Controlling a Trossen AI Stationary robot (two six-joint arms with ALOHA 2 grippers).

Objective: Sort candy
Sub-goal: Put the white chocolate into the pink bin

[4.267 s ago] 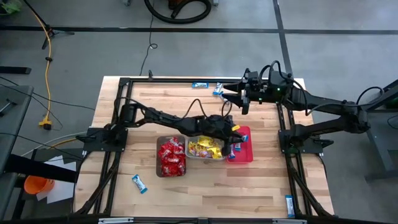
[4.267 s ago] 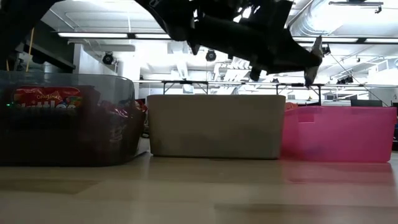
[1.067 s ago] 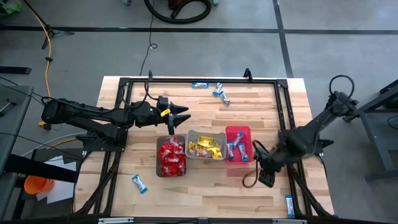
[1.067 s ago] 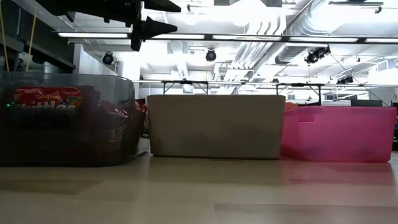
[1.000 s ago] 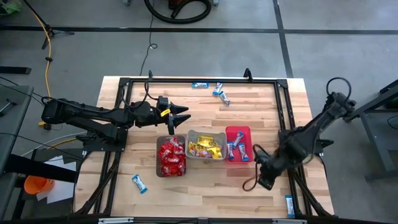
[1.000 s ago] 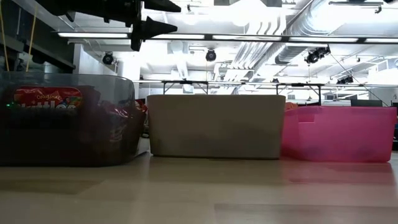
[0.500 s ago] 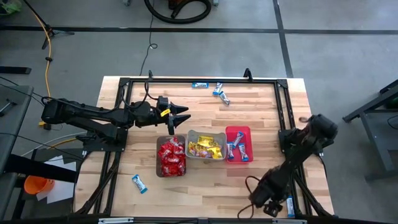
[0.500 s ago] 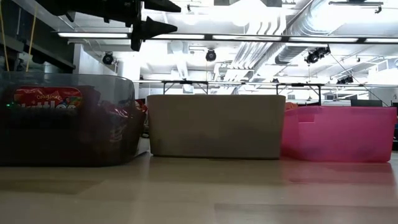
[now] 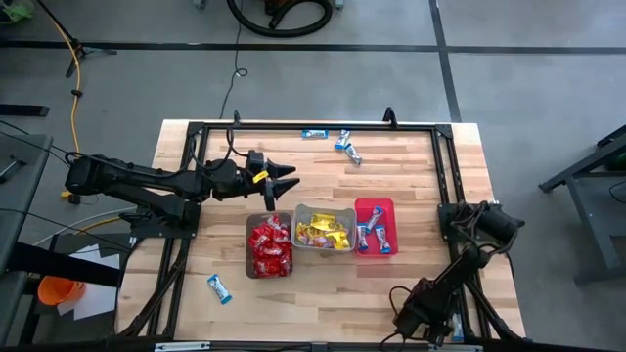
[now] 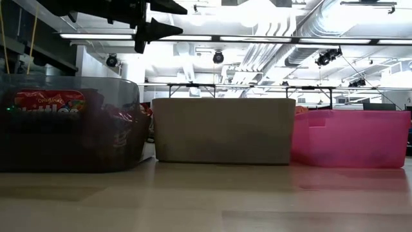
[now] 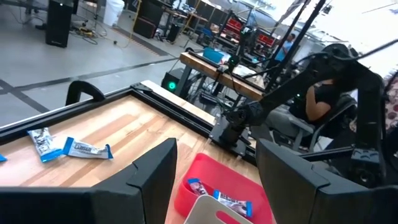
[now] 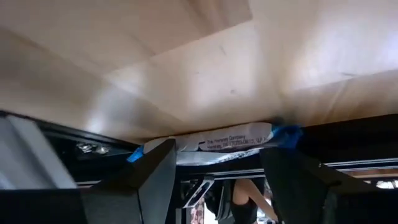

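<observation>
Our right gripper (image 12: 214, 180), its smooth dark fingers apart, is hanging over a shiny blue-and-white bar (image 12: 214, 140) at the table's five o'clock corner. Our left gripper (image 9: 284, 183) is waiting with its fingers apart, at ten o'clock from the bins.

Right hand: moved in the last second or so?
Yes. The right hand has swung from beside the pink bin down to the table's near edge, over a blue-and-white bar lying there. The left hand hasn't moved.
</observation>
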